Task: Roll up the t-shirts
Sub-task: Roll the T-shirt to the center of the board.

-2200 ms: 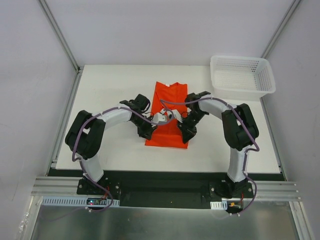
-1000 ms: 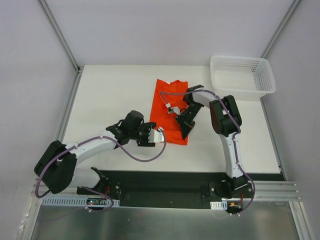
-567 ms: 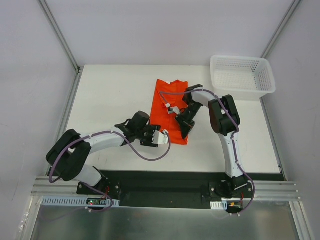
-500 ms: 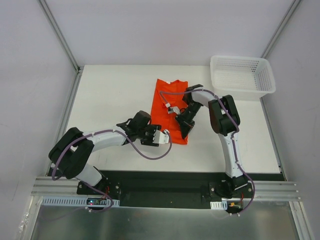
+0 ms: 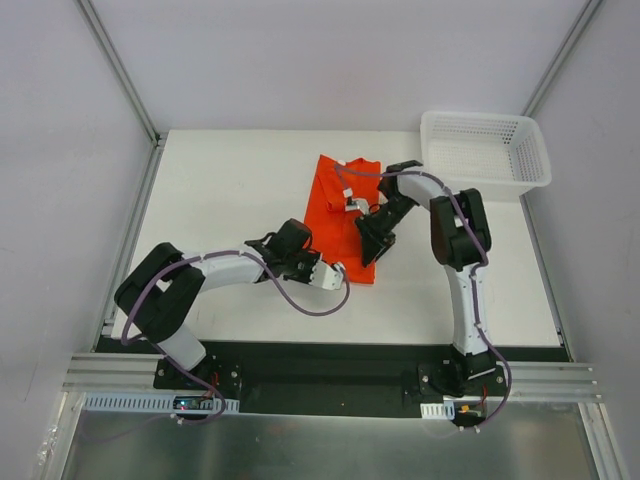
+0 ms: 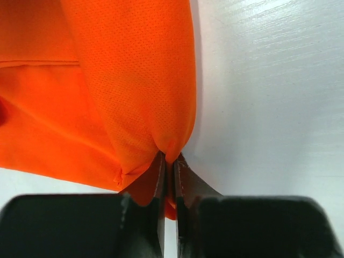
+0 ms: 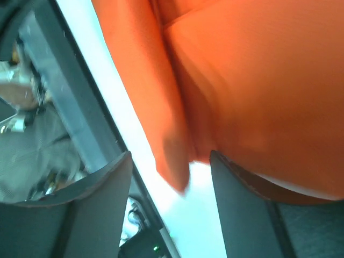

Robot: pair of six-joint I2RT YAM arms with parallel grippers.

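The plain orange-red thin cloth t-shirt (image 5: 338,205) lies mid-surface. The left gripper (image 6: 169,161) is pinched shut on its near hem. The right gripper (image 7: 172,161) hangs open above. Roll away evenly, keeping the edges level.

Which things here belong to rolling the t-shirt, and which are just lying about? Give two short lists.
Part of the job:
- t-shirt, folded into a long strip on the table
- left gripper, shut on the t-shirt's edge
- right gripper, open over the t-shirt

Just lying about:
- basket, at the table's far right corner
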